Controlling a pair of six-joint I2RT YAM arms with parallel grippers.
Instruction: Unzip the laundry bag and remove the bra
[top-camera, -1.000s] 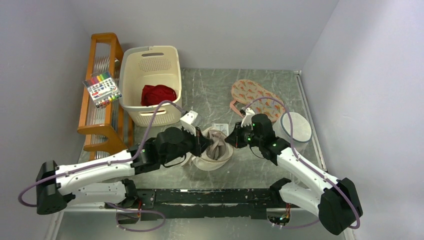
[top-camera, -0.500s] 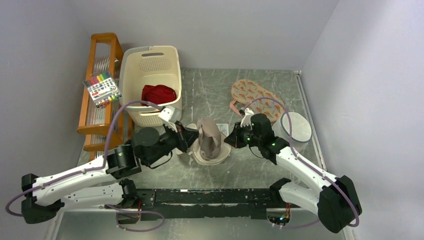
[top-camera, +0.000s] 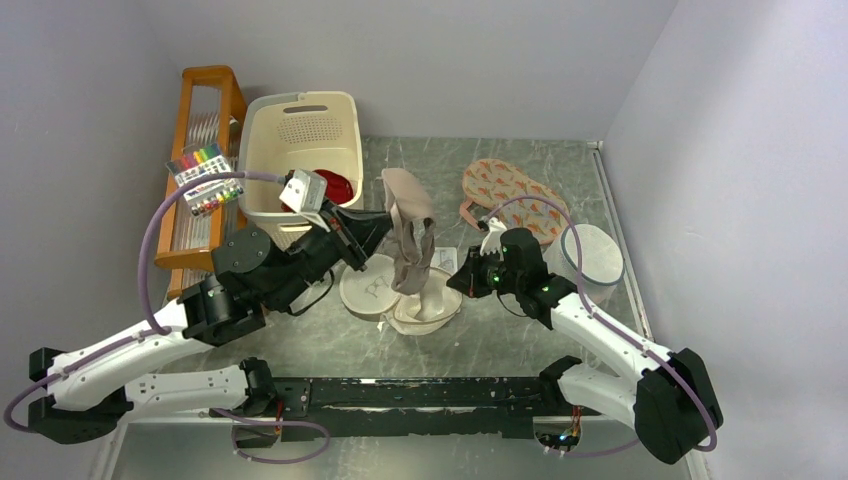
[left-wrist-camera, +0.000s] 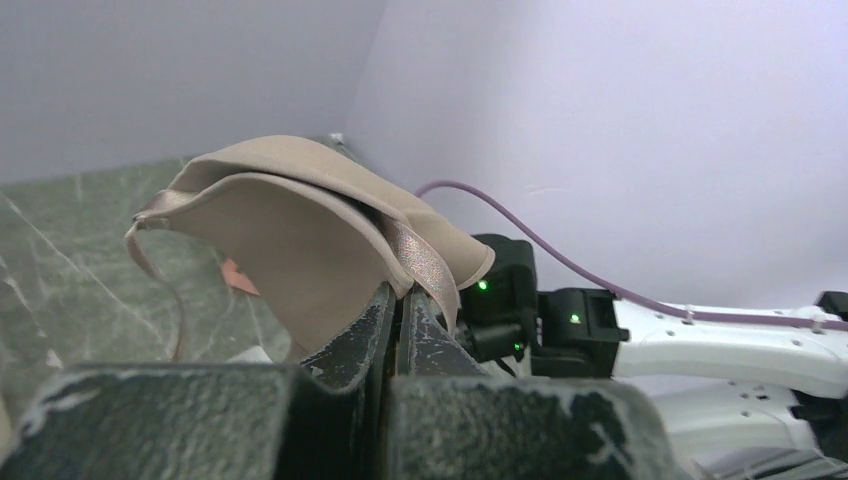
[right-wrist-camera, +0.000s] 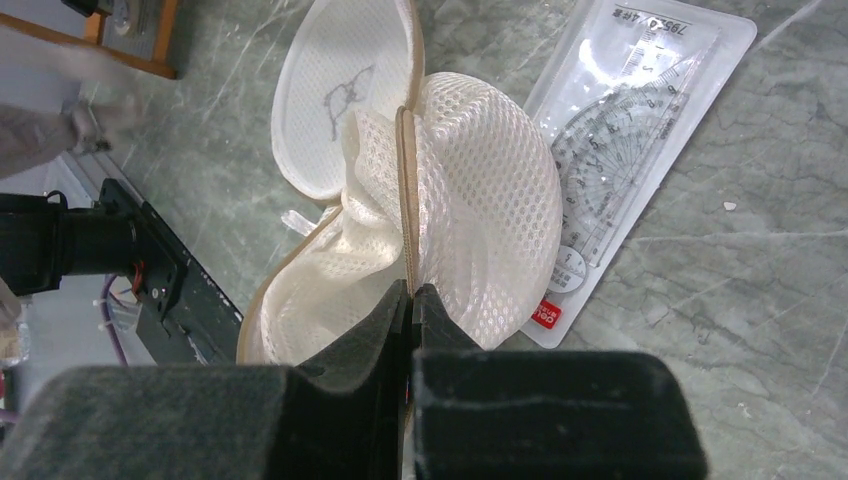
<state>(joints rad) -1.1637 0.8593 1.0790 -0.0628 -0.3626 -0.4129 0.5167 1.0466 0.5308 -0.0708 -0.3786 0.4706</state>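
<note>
The cream mesh laundry bag (top-camera: 425, 305) lies open on the table, its flat face with the black squiggle (right-wrist-camera: 345, 95) folded out to the left. My left gripper (top-camera: 380, 222) is shut on the beige bra (top-camera: 408, 235) and holds it up above the bag, its lower end still hanging down to the bag's mouth. In the left wrist view the bra (left-wrist-camera: 300, 230) drapes over my closed fingers (left-wrist-camera: 365, 325). My right gripper (top-camera: 462, 281) is shut on the bag's beige rim (right-wrist-camera: 404, 200) at its right side, low on the table.
A cream laundry basket (top-camera: 300, 165) with a red cloth (top-camera: 335, 187) stands at the back left, beside a wooden rack (top-camera: 200, 190) holding a marker pack (top-camera: 203, 178). A packaged ruler set (right-wrist-camera: 640, 130) lies under the bag. A patterned item (top-camera: 515, 195) and a whiter mesh bag (top-camera: 592, 255) lie right.
My left gripper has risen and drawn back to the left, lifting the bra up out of the bag. The bag's flat face has flopped open leftward. My right gripper has held still.
</note>
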